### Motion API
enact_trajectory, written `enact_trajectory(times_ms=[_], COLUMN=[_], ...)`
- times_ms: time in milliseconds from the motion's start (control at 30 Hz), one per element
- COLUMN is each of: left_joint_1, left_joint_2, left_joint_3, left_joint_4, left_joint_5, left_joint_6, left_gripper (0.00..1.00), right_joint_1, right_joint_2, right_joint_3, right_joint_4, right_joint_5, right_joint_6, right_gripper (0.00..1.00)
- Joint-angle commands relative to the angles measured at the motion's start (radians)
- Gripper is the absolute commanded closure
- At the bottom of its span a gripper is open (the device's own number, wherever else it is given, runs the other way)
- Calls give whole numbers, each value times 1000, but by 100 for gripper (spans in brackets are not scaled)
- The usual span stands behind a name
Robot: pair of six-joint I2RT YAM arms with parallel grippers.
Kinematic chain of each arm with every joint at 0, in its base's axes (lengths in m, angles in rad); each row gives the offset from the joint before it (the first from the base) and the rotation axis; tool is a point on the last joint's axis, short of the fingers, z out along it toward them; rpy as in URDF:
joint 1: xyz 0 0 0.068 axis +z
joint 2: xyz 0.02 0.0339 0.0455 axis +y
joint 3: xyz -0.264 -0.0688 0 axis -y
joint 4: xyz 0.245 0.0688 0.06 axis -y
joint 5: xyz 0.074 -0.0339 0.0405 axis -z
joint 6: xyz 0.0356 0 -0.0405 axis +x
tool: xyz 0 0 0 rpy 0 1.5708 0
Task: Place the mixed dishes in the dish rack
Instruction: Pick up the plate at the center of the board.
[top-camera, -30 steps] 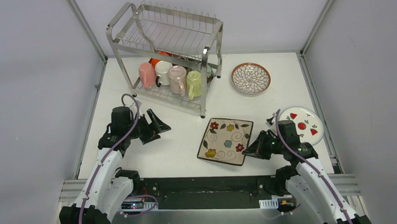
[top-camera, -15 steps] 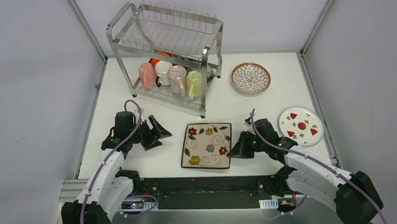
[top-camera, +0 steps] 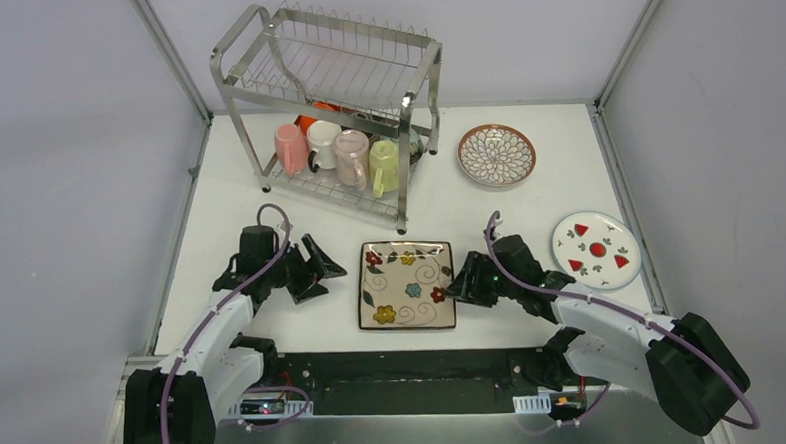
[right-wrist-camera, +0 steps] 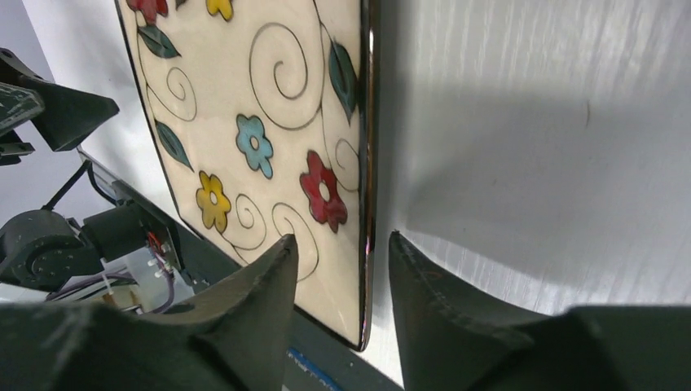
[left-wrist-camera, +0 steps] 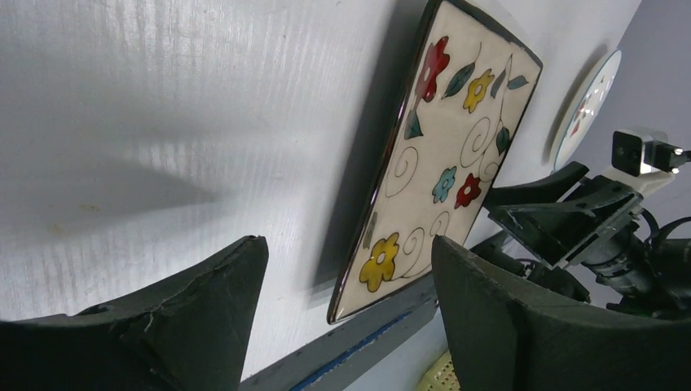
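Right fingers (top-camera: pixel 464 282): parted. In the right wrist view a gap shows on both sides of the square plate's (top-camera: pixel 407 283) right rim, which runs in line with the space between them. No finger is seen pressing the rim.

Left fingers (top-camera: pixel 323 275): spread wide, grasping nothing, low over bare desk (top-camera: pixel 528 206) and facing the plate's left edge, with open desk between.

Square plate: flat on the desk between the two arms, its near edge just short of the desk's front lip. There is bare desk behind it up to the rack's (top-camera: pixel 332 69) near right leg.

Rack: at the far left of the desk. On the lower tier stand a pink mug (top-camera: pixel 290 148), a white mug (top-camera: pixel 322 143), a second pinkish mug (top-camera: pixel 351 159) and a yellow-green mug (top-camera: pixel 385 167) in a row.

Petal plate (top-camera: pixel 496 154): flat on the desk, right of the rack and apart from it.

Red-marked plate (top-camera: pixel 596 249): flat by the desk's right edge, near the right arm. Open desk lies between the two round plates.

Hard to make out: only an orange sliver (top-camera: pixel 309 119) shows behind the mugs. A dark item beside the yellow-green mug cannot be identified. Both wrist views cut the square plate off.

Surroundings: white desk, plain grey walls, metal corner posts.
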Motion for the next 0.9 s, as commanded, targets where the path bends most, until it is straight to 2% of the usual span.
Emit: enact_trajectory(times_ms=[0,167,300,433,667,867], left_joint_1=[-28,-50,-72,-127,-194,-259], left_joint_2=[31,65,109,154,235,245], left_joint_3=[-12,-41,-45,-55,-69,-90], left_joint_4=[98,176,228,292,408,502], left_joint_5=[-14,-33,-49,-78,-128,-151], left_joint_6=[-7,-27,-39,-59,-90,-153], left_gripper=[24,25,25,26,28,32], right_joint_1=[1,-11,-41,-49,-51,-51], right_joint_2=[26,106,175,207,222,221], right_joint_3=[22,8,10,-6,-45,-82], right_joint_4=[150,272,324,389,475,524], right_joint_5=[68,53,16,-4,-31,-49], right_joint_6=[-38,-74,-87,-86,-48,-16], right_gripper=[50,44,43,46,57,63])
